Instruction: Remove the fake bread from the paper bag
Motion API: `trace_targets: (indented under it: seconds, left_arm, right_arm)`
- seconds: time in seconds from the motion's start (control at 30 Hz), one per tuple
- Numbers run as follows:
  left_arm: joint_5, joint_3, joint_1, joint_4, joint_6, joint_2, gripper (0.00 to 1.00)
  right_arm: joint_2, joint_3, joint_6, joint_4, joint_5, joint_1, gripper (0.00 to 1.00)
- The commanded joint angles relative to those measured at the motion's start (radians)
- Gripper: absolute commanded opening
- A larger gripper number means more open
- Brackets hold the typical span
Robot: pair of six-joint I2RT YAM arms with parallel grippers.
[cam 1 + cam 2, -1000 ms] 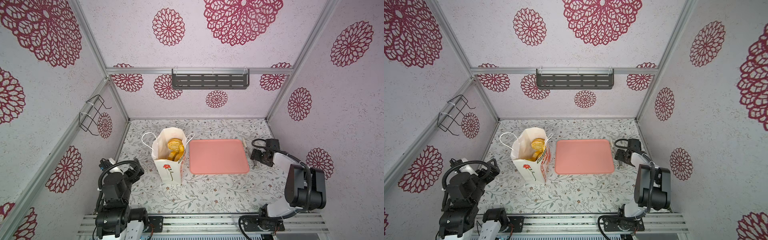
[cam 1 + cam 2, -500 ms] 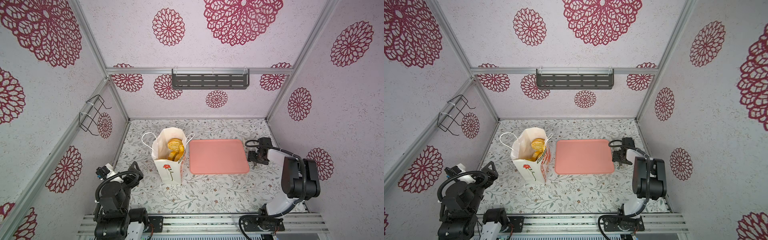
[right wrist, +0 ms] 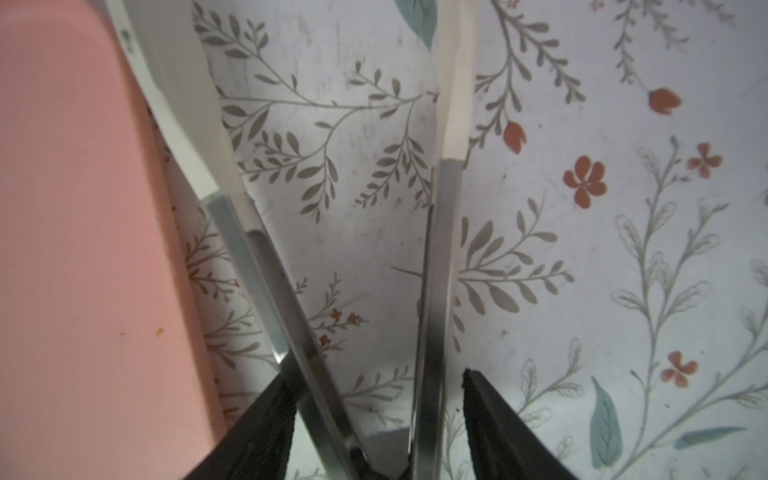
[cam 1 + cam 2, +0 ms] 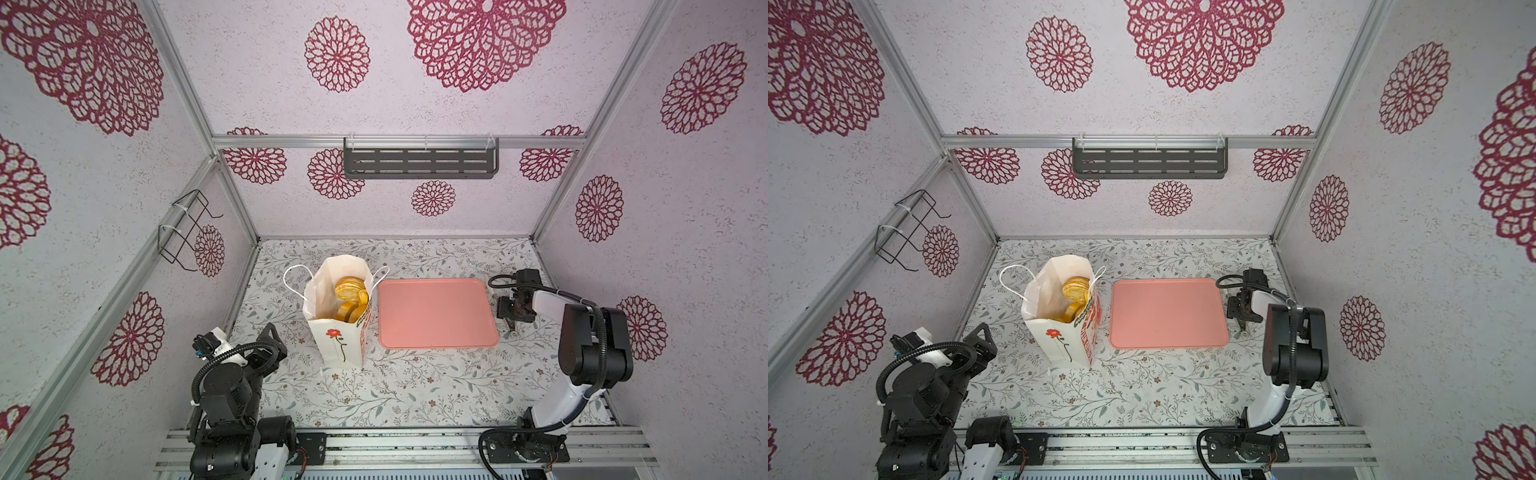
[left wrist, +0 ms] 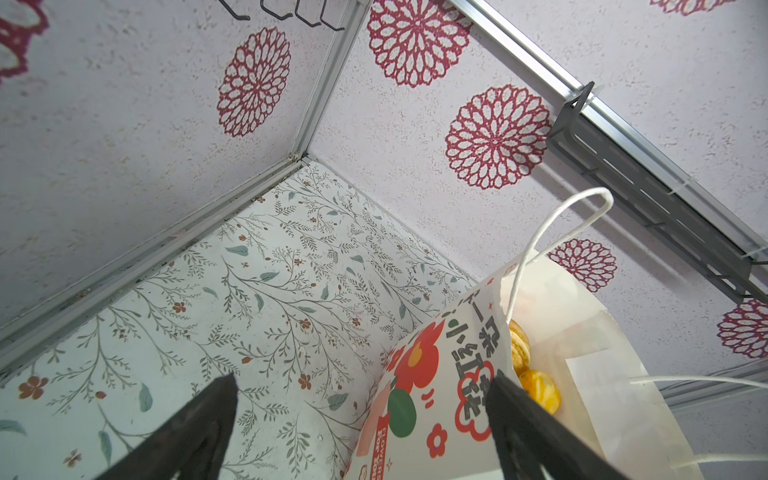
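The white paper bag (image 4: 338, 336) (image 4: 1061, 338) stands upright and open at the middle left. Glossy golden fake bread (image 4: 348, 291) (image 4: 1075, 289) shows inside its mouth. The left wrist view has the bag's printed side (image 5: 436, 395) and two loaves (image 5: 536, 386) close in front. My left gripper (image 4: 268, 349) (image 5: 361, 380) hangs open at the front left, short of the bag and holding nothing. By the tray's right edge, my right gripper (image 4: 513, 316) (image 3: 374, 376) straddles metal tongs (image 3: 436, 249) lying on the table. One finger touches a tong arm; the other stands just clear of its arm.
A pink tray (image 4: 436, 311) (image 4: 1167, 311) (image 3: 83, 249) lies flat right of the bag. A dark slotted shelf (image 4: 419, 162) hangs on the back wall and a wire rack (image 4: 183, 232) on the left wall. The bag's cord handles (image 5: 552, 232) stick up.
My right gripper has shifted a little toward the tray's right edge, and its jaws have narrowed around the tongs. The left gripper has barely moved and is still open.
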Motion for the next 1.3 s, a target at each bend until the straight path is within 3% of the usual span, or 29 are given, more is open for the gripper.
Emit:
trace_targets:
  seconds: [0.0,0.17,0.5,0.67,0.93,1.27]
  left_arm:
    - [0.01,-0.011,-0.006,0.031,0.001,-0.009,0.97]
    - [0.032,-0.015,-0.006,0.04,0.005,-0.009,0.97]
    - [0.036,-0.012,-0.015,0.037,0.003,-0.012,0.97]
    - [0.036,-0.011,-0.022,0.034,-0.001,-0.012,0.97]
    - [0.025,-0.012,-0.036,0.028,-0.013,-0.012,0.97]
    - [-0.009,0.003,-0.062,-0.004,-0.024,0.004,0.97]
  right_arm:
    - [0.003,0.025,-0.012,-0.006,-0.001,0.002,0.65]
    - [0.04,0.033,-0.005,-0.01,0.012,0.053,0.65]
    - [-0.005,-0.026,0.015,0.006,0.104,0.09,0.39]
    - [-0.11,-0.037,0.044,-0.034,0.13,0.09,0.35]
    - [-0.3,0.049,0.087,-0.196,0.05,0.09,0.35]
    - [-0.407,0.165,0.129,-0.368,-0.232,0.085,0.43]
